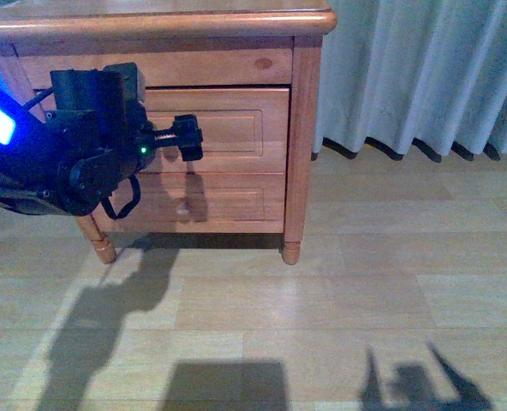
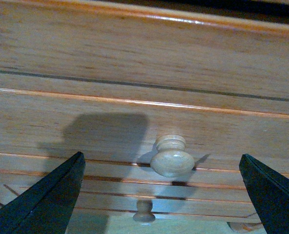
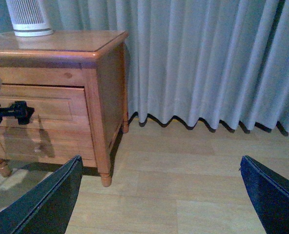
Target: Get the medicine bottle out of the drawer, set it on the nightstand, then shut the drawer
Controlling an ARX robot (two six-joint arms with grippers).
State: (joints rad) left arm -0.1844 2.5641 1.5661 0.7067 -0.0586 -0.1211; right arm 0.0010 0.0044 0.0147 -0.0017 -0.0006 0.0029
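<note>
Left end effector (image 1: 189, 137) is released, its fingers (image 2: 47, 200) spread wide on either side of the round knob (image 2: 172, 158) and not touching it. Right end effector (image 3: 160, 158) is released too, well apart from the nightstand (image 3: 103, 122). The drawer (image 1: 228, 128) looks shut, with its front facing the robot, its long axis level and the knob stem pointing outward. It is rigid wood and should slide straight out. The glossy knob (the only handhold) may slip, so grip it squarely. The medicine bottle is out of sight, presumably inside. The nightstand (image 3: 61, 41) carries a white ribbed cylinder (image 3: 28, 17).
</note>
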